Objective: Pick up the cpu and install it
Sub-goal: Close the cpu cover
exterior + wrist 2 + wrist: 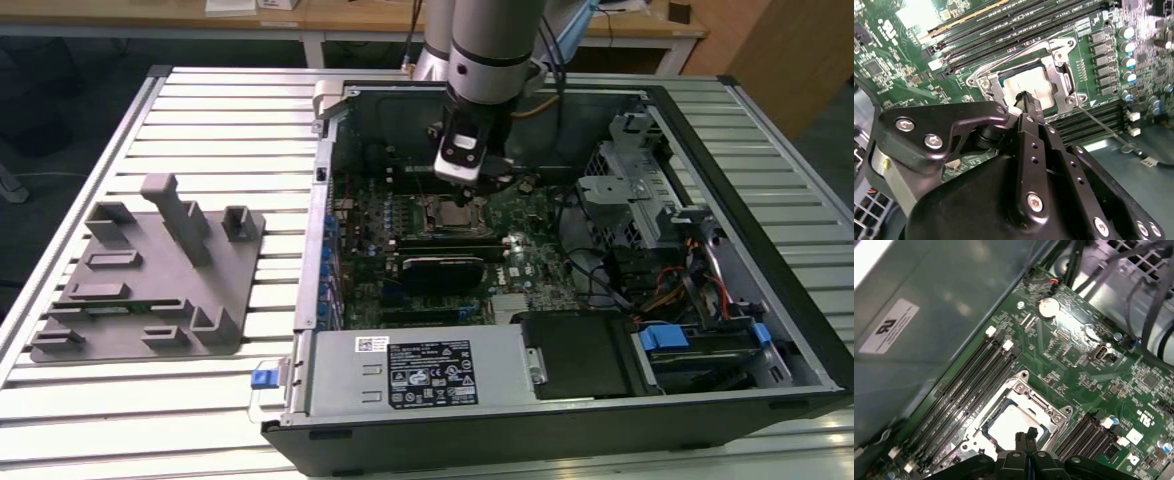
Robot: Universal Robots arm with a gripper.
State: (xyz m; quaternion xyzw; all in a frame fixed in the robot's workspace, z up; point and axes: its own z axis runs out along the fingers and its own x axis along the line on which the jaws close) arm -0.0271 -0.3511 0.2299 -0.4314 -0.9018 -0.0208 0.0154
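The cpu (1006,426) lies flat inside the square metal-framed socket (1021,382) on the green motherboard, its shiny pale top facing up. In the second wrist view the cpu (1021,82) sits within the socket frame (1062,75). My gripper (1026,436) hangs just above the chip's edge, its two black fingers pressed together with nothing between them. In the second wrist view the gripper (1027,97) has its tip right over the chip; whether it touches I cannot tell. In the exterior view the gripper (466,190) points down into the open computer case over the socket (457,212).
The case wall (324,200) stands on the exterior view's left of the socket. Black memory slots (971,390) run beside the socket. Cables and a drive cage (641,200) fill the exterior view's right. A power supply (414,370) sits at the front. A grey fixture (147,280) rests on the table.
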